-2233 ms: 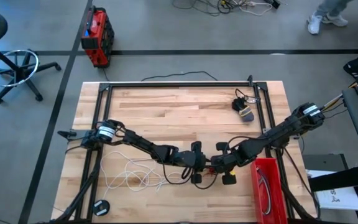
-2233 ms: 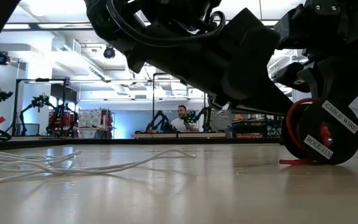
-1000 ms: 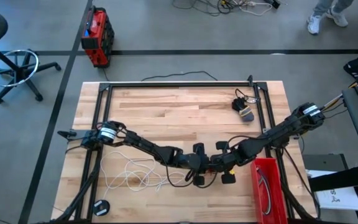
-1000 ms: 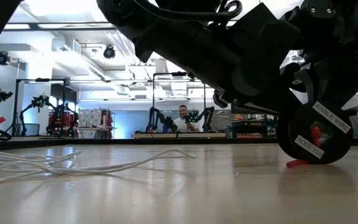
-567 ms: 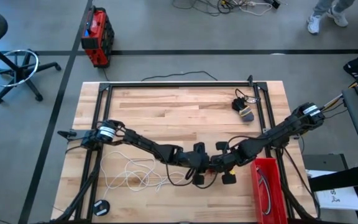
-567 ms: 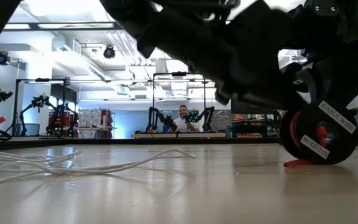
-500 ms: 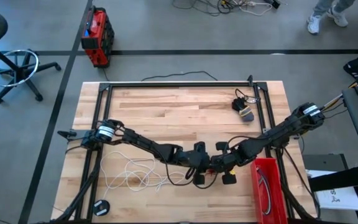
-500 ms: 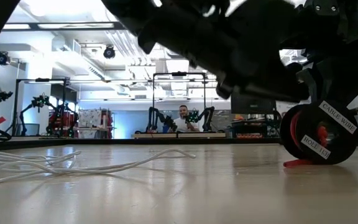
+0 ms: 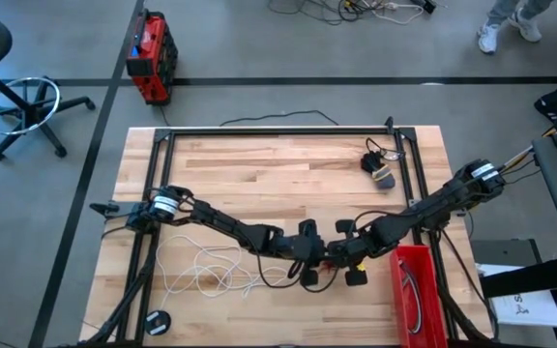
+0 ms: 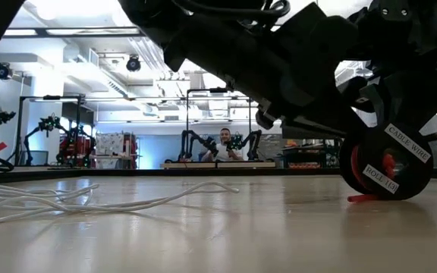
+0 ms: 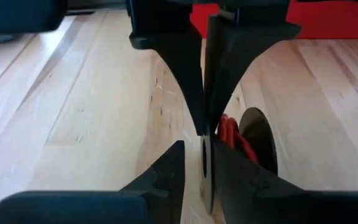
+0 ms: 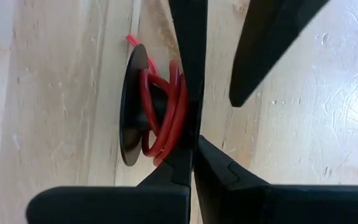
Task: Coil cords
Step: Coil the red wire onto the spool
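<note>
Basically both arms met near the table's [image 9: 259, 164] 6 o'clock edge, just right of centre. Left gripper [image 9: 309, 275] and right gripper [image 9: 349, 271] sat nearly tip to tip over a black spool [image 10: 386, 169] labelled "CABLE WIRE", standing on its rim.

Left gripper: fingers [image 11: 178, 173] nearly closed, pinching one thin flange of the spool edge-on. Red cord [image 12: 162, 111] was wound on the hub between the flanges, a short red end [image 10: 364, 198] lying on the wood at the spool's foot.

Right gripper: one finger [image 12: 189, 74] ran along the spool's flange beside the red windings, the other finger stood off it; couldn't tell if it actually had a grip.

White cord [image 9: 204, 271] lay as loose tangled loops at about 7 o'clock, well apart from the spool. The left arm's own black cable hung in a loop just left of the left gripper. Small dark bundle [image 9: 380, 170] sat at 2 o'clock. Red bin [image 9: 417, 290] stood off the 5 o'clock corner.
</note>
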